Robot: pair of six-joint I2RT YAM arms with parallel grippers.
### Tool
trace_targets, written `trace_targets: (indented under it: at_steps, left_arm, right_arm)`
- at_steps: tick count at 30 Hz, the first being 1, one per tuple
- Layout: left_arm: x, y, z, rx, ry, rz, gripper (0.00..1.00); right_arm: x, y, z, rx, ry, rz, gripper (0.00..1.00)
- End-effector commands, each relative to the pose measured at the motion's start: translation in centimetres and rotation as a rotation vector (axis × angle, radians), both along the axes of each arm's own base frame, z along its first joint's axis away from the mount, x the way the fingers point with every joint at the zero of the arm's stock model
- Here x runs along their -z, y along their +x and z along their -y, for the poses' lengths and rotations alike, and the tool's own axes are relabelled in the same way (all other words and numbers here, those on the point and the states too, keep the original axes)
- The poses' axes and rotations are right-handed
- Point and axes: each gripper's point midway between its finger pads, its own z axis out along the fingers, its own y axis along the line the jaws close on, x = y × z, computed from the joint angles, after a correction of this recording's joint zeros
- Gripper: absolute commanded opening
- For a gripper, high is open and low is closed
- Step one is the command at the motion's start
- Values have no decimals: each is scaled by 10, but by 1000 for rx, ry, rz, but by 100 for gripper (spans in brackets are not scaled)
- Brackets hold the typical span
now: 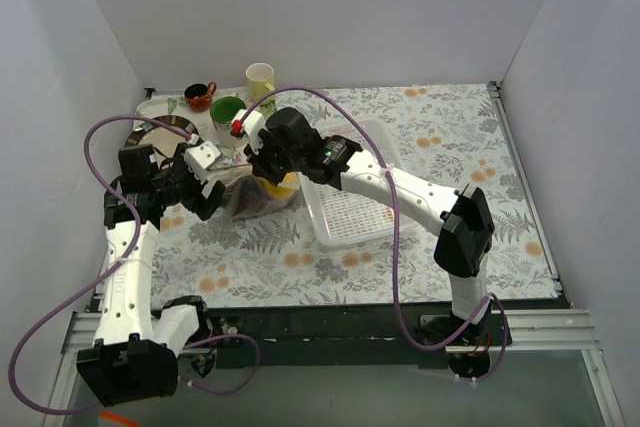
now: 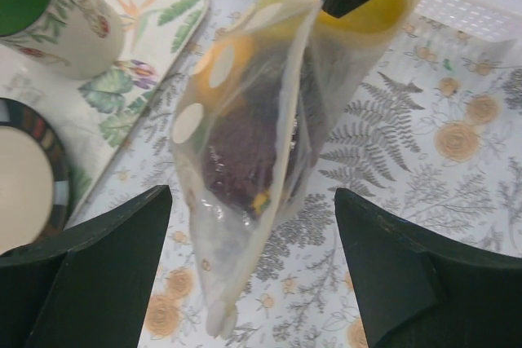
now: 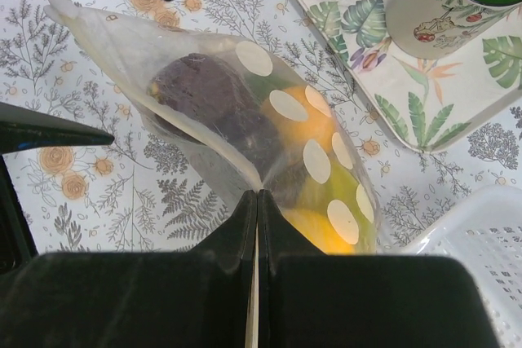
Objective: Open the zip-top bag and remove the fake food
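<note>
The zip-top bag (image 3: pixel 245 112), clear with white dots, hangs above the flowered table with one edge pinched in my right gripper (image 3: pixel 258 197), which is shut on it. Through the plastic shows the fake food: a dark purple piece (image 3: pixel 204 95) and yellow and orange pieces (image 3: pixel 326 226). My left gripper (image 2: pixel 253 201) is open. Its two fingers (image 2: pixel 106 266) stand well apart on either side of the bag's (image 2: pixel 245 120) hanging end and do not touch it. From above, both grippers meet at the bag (image 1: pixel 258 195) left of centre.
A leaf-printed tray (image 1: pixel 160 107) at the back left carries a green-lined mug (image 1: pixel 228 112), a red mug (image 1: pixel 200 96) and a striped plate (image 1: pixel 160 137). A pale yellow cup (image 1: pixel 260 78) stands behind. A white perforated basket (image 1: pixel 345 237) lies right of the bag.
</note>
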Motion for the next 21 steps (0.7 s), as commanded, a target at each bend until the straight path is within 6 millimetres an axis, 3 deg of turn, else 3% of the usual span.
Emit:
trace_targets:
  at_steps: [1,10,13,14,15,18,21]
  left_arm:
    - [-9,11,-12,-45,61,118,82]
    - [-1,16,-17,-42,99,144,76]
    - [-3,20,-18,-46,104,152,64]
    - [-4,22,-19,-47,108,159,57]
    - [-3,25,-19,-44,114,158,40]
    - [-7,28,-20,-41,113,151,19]
    - [-11,30,-17,-19,101,119,12]
  right_arm:
    - [-49,-5,-4,-27,133,30,1]
    - [-56,-12,-7,-78,158,-19,1]
    - [-59,-14,-6,-93,162,-27,1]
    - [-59,-16,-7,-102,164,-33,1]
    - [-61,-16,-7,-107,167,-32,1]
    - [-63,-16,-6,-110,172,-39,1]
    - [-63,-14,-5,-109,170,-35,1]
